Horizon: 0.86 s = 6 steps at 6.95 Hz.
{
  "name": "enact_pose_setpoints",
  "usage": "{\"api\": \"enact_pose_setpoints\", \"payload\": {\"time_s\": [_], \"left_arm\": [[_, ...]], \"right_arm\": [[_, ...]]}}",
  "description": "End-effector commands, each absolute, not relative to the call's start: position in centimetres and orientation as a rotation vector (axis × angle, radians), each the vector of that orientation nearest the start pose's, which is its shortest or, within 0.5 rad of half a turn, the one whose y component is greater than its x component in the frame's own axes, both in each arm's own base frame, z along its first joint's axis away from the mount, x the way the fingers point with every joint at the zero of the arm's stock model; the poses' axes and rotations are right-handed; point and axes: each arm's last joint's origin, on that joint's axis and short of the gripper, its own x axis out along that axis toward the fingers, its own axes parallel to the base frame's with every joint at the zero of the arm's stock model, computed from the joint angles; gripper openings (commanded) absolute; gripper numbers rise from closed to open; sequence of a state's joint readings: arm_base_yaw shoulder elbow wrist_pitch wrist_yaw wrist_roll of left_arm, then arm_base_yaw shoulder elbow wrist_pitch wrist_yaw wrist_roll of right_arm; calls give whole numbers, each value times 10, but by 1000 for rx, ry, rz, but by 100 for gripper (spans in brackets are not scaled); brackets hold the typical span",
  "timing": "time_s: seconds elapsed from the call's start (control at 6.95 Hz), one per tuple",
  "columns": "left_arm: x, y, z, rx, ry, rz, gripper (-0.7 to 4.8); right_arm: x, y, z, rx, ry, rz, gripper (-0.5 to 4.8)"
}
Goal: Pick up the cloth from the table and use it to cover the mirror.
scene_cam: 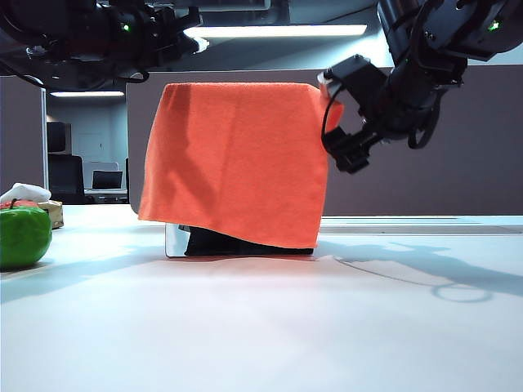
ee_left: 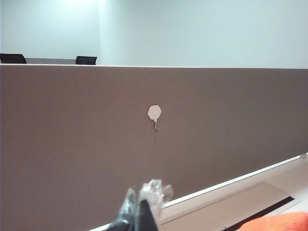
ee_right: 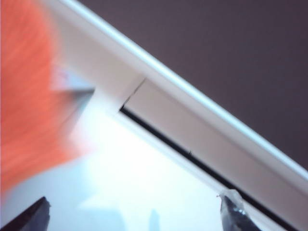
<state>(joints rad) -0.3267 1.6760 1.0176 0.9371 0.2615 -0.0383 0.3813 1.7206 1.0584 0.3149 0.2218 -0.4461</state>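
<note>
The cloth [scene_cam: 237, 163] already drapes the mirror [scene_cam: 176, 241] mid-frame, so only retreat seems left: right gripper [ee_right: 134, 214] wide and empty upper right, left gripper [ee_left: 144, 204] closed empty upper left.

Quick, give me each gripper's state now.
Left gripper: shut, holding nothing, up near the partition.
Right gripper: open, empty, beside the cloth draped over the mirror.

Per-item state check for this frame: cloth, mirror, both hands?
cloth: draped over the mirror, held by neither hand
mirror: upright, only its bottom edge showing
left hand: shut, empty, raised facing the partition
right hand: open, empty, beside the cloth's upper corner
</note>
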Motion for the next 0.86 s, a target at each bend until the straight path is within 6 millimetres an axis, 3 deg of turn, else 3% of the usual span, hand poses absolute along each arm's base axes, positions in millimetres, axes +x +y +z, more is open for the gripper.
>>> {"api": "enact_pose_setpoints", "payload": {"time_s": [0.14,0.29,0.43,0.58,0.72,0.86], "left_arm": [[347,-126,294,-47,-291,-594,-6],[260,-87,340,68,-59,-269,-6],[252,-84,341,68,-53,-269,-6],[230,-77,341,60,-61,-268,-6],[188,-62,338,24,-76,-256,-6],[154,-50,336,24,-71,-255,-6]], "right_arm": [[353,133,226,-562,355,187,479],[264,95,357,-258,110,7,307],[255,91,363,-226,108,5,294],[231,82,377,-176,106,11,235],[193,67,394,-153,83,33,199],[164,56,404,-117,64,54,84]]}}
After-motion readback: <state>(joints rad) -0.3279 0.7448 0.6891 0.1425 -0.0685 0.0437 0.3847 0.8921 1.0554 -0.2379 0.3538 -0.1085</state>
